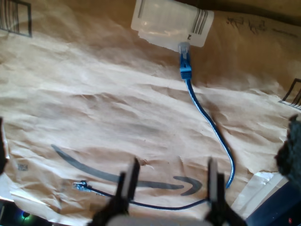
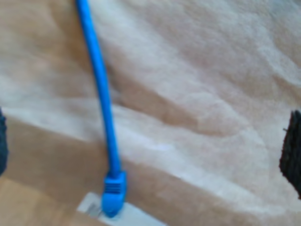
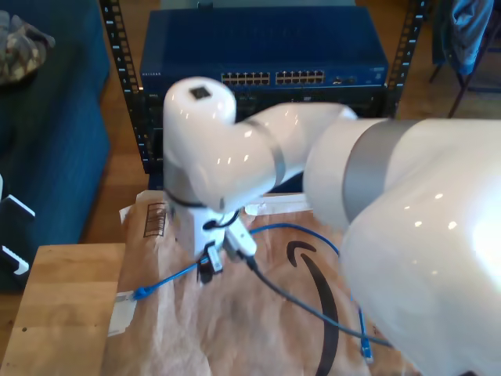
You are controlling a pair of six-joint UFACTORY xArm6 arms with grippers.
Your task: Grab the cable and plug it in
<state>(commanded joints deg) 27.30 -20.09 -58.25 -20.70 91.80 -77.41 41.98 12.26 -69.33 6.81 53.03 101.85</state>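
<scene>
The blue cable lies loose on brown paper. One plug rests against a white label. The other plug lies free far below my first gripper, which is open. The cable lies well away from its fingers, untouched as far as I can tell. My second gripper is open wide, its dark pads at the picture's edges, low over the plug by the label. In the exterior view it hangs over the cable, just right of that plug.
A blue network switch with rows of ports sits in a rack behind the paper. A dark thicker cable trails from the white arm. A wooden tabletop and blue sofa are on the exterior view's left.
</scene>
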